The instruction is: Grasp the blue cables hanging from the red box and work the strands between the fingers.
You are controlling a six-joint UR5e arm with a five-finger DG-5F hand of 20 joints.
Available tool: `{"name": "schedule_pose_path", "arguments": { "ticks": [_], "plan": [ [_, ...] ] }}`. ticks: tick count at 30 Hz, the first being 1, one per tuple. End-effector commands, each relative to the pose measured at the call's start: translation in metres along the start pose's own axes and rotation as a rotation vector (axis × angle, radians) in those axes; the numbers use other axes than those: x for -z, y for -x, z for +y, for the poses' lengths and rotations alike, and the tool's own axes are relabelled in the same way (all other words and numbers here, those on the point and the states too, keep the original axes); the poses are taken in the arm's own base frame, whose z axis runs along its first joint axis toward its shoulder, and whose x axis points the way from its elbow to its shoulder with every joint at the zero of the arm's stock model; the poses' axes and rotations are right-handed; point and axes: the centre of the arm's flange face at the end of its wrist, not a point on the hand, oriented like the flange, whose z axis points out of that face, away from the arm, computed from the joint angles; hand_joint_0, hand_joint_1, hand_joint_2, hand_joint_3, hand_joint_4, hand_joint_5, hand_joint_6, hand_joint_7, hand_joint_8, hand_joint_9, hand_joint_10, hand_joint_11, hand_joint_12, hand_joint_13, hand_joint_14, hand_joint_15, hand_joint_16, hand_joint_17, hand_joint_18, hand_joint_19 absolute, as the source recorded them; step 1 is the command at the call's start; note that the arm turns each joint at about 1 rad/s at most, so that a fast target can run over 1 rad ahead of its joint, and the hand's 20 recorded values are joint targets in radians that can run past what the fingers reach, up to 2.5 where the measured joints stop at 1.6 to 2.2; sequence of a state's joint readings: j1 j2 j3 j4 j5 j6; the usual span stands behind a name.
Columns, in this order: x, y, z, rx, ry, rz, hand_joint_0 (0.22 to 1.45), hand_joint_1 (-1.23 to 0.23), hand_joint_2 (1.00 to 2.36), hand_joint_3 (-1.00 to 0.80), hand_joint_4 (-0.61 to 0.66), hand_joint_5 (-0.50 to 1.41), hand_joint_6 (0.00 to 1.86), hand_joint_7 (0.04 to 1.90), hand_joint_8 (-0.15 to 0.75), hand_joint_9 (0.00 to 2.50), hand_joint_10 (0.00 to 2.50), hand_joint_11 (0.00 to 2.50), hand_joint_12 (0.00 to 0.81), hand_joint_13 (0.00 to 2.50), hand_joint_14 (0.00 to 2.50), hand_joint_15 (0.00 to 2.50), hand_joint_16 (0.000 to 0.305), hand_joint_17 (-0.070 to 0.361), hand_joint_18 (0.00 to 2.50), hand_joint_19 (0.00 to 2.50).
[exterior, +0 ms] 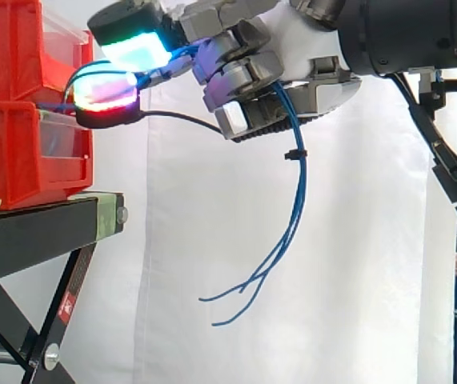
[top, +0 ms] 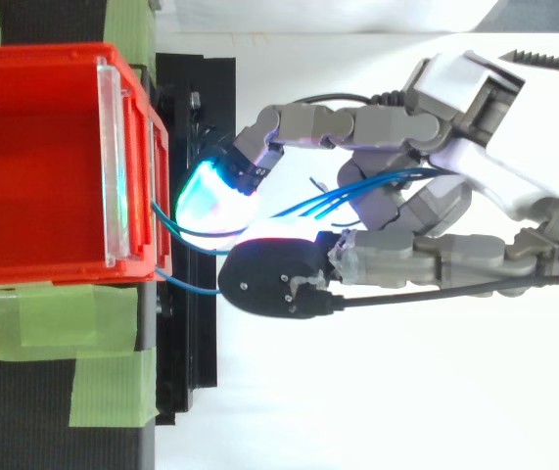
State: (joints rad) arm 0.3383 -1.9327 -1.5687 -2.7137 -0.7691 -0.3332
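Note:
Thin blue cables (exterior: 295, 200) come out of the front of the red bins (exterior: 20, 104), run through my hand (exterior: 276, 76), and hang down below it with loose ends fanning out near the bottom. In the top view the strands (top: 328, 201) pass between the curled fingers (top: 308, 127) and the thumb (top: 279, 279). The glowing fingertips (exterior: 136, 48) press together just in front of the red bin (top: 54, 166), pinching the cables there. A small black tie (exterior: 294, 153) binds the strands under the palm.
The red bins sit stacked on a black stand (exterior: 44, 232) with green tape (top: 64, 323) on its top. A white curtain hangs behind. A clear plastic divider (top: 115, 162) stands at the bin's front.

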Motion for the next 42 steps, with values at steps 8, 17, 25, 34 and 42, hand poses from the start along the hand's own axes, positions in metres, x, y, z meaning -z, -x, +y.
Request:
{"name": "schedule_pose_path", "arguments": {
  "ticks": [8,17,25,34,42],
  "plan": [
    [-0.0001,0.0001,-0.0003,-0.057,0.001,0.003,1.17,-0.74,1.0,0.23,0.26,0.61,0.02,0.95,0.548,1.37,2.5,2.5,0.622,1.8,2.5,1.61,0.222,0.167,2.42,0.66],
    [0.0005,0.0005,-0.0012,-0.099,-0.006,0.005,1.34,-0.72,1.01,0.17,0.2,0.57,0.01,0.89,0.548,1.37,2.5,2.5,0.622,1.8,2.5,1.61,0.222,0.167,2.42,0.66],
    [0.0007,-0.0011,0.0004,-0.177,0.0,0.025,0.88,-0.68,1.01,-0.69,0.32,0.48,0.01,0.83,0.548,1.37,2.5,2.5,0.622,1.8,2.5,1.61,0.222,0.167,2.42,0.66],
    [0.0015,-0.0032,0.0004,-0.168,-0.002,0.031,1.12,-0.72,1.0,0.18,0.32,0.58,0.02,0.89,0.548,1.37,2.5,2.5,0.622,1.8,2.5,1.61,0.222,0.167,2.42,0.66],
    [0.0038,-0.0017,-0.0029,-0.149,-0.023,0.036,1.2,-0.72,1.01,0.08,0.31,0.52,0.02,0.93,0.548,1.37,2.5,2.5,0.622,1.8,2.5,1.61,0.222,0.167,2.42,0.66]
  ]
}}
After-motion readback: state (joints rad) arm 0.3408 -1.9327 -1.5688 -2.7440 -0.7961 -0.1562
